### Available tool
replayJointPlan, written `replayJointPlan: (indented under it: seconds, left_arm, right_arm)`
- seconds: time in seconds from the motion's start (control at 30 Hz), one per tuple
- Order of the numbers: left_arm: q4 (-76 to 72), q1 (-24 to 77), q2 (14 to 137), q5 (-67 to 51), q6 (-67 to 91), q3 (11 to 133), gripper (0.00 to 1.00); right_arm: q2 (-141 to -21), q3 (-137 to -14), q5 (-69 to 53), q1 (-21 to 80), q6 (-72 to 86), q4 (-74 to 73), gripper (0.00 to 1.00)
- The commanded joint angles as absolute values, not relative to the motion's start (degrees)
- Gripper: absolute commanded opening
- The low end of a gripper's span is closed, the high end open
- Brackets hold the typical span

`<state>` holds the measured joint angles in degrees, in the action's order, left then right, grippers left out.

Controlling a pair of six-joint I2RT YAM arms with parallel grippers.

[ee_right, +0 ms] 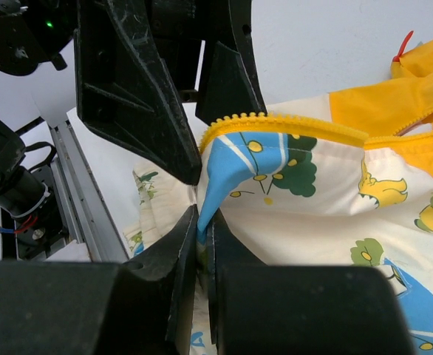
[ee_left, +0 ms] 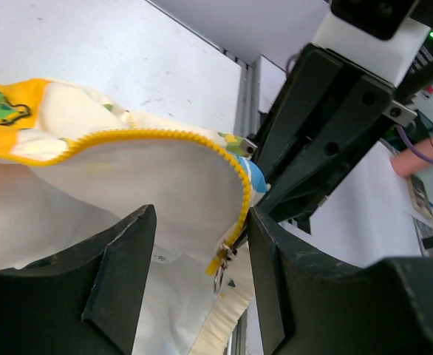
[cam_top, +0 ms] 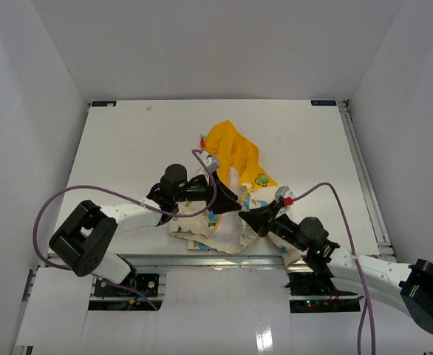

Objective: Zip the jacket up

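The right gripper [ee_right: 202, 222] pinches the jacket [ee_right: 312, 192]; the left gripper [ee_left: 202, 214] stands open.

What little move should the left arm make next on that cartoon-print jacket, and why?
Probably close the left gripper on the small metal zipper pull: it seems to hang between its open jaws, while the right gripper pinches the edge of the cream cartoon-print jacket close by.
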<state>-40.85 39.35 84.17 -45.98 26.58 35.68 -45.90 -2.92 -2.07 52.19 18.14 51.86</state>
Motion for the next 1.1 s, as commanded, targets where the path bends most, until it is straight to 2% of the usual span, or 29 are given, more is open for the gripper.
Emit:
replayJointPlan:
  seconds: [0.0, 0.2, 0.43, 0.63, 1.07]
  left_arm:
    - [-31.7, 39.4, 76.2, -37.3, 20.0, 35.4, 0.64]
    - [-30.6, 39.4, 70.9, -36.9, 20.0, 33.0, 0.65]
    - [-33.6, 39.5, 70.9, -41.9, 21.8, 30.6, 0.6]
    - [-35.1, 39.6, 69.2, -42.6, 22.2, 28.2, 0.62]
    - [-40.1, 40.0, 74.7, -44.9, 23.5, 28.4, 0.62]
  right_arm:
    - [-42.2, -5.0, -1.6, 52.3, 16.4, 49.5, 0.08]
    - [-40.6, -5.9, -1.1, 52.2, 16.8, 46.8, 0.08]
    - [-40.5, -6.3, -1.4, 52.2, 17.9, 47.2, 0.08]
    - [-40.5, -7.8, -1.3, 52.3, 18.4, 45.5, 0.08]
    - [-39.9, -8.4, -2.7, 52.2, 19.4, 45.6, 0.08]
